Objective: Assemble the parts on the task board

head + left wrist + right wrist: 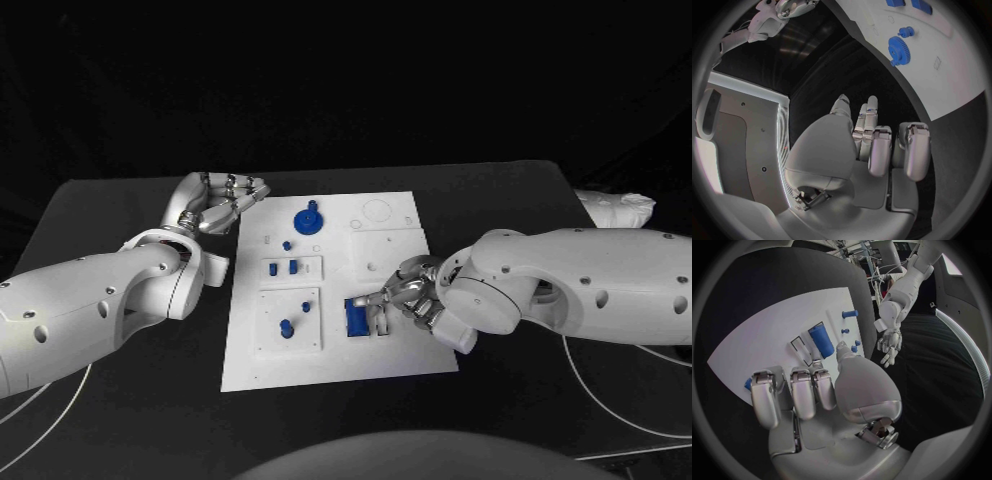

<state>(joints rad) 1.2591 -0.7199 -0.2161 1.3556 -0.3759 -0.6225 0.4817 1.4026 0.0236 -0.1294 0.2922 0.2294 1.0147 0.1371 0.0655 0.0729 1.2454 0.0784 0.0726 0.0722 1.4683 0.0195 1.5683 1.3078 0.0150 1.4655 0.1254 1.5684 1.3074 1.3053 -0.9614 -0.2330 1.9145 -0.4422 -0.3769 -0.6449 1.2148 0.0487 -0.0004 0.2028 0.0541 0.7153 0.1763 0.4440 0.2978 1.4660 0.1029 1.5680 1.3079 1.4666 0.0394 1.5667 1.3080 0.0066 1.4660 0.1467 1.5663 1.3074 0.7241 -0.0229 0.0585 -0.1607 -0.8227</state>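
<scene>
Light is falling from above onto the task board (339, 372), which is showing as the brightest surface in the head view, while the black table (130, 400) and the backdrop behind it are swallowing almost all light and sinking into near-uniform darkness. The white arm shells are catching soft highlights along their upper curves and shading off underneath. In both wrist views the fisheye lens is bending the board's straight edges into arcs, and a dark ring is framing each circle. The left hand (873, 145) and the right hand (811, 390) are gleaming with smooth metallic glare, looming large and slightly soft so close to their cameras.
</scene>
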